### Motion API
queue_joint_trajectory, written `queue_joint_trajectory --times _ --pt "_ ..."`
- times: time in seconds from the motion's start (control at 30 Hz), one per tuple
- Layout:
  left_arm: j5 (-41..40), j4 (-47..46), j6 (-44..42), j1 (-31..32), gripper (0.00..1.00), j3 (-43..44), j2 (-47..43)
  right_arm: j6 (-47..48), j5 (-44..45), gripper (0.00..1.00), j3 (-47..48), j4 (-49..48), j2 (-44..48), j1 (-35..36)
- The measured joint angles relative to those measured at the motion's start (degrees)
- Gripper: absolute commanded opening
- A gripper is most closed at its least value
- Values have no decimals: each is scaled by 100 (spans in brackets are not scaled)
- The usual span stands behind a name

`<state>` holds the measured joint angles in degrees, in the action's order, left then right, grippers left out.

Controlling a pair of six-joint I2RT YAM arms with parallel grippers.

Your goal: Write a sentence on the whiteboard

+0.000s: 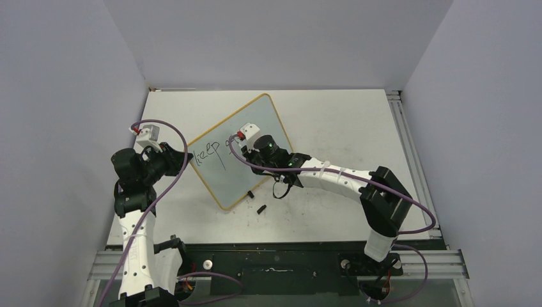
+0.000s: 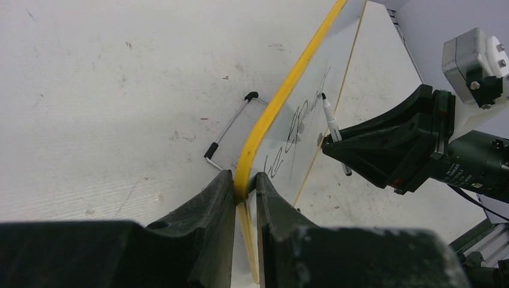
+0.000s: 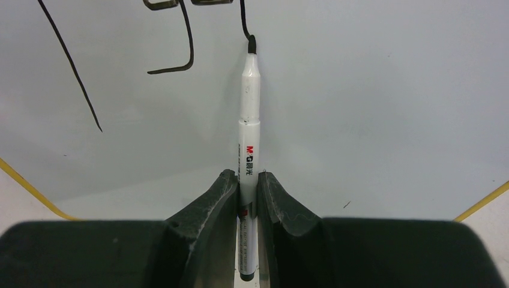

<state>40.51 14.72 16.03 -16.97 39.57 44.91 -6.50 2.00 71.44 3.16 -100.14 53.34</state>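
Observation:
The whiteboard is held tilted up off the table, turned diagonally, its yellow rim running up the left wrist view. My left gripper is shut on that rim at the board's left corner. My right gripper is shut on a white marker over the board's middle. The marker's black tip touches the board surface at the end of a fresh stroke. Of the sentence I read "keep" and a "g" with more strokes after it; the same writing shows beside the marker.
A small black cap lies on the tabletop just below the board, with another small black piece at the board's lower edge. A wire stand with black tips shows behind the board. Metal rails border the table's right side.

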Motion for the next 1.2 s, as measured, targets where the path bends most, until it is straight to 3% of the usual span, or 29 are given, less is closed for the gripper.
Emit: queue_joint_trajectory --times 1.2 --pt "20 0 0 0 0 0 0 -15 50 5 345 74 -105 -85"
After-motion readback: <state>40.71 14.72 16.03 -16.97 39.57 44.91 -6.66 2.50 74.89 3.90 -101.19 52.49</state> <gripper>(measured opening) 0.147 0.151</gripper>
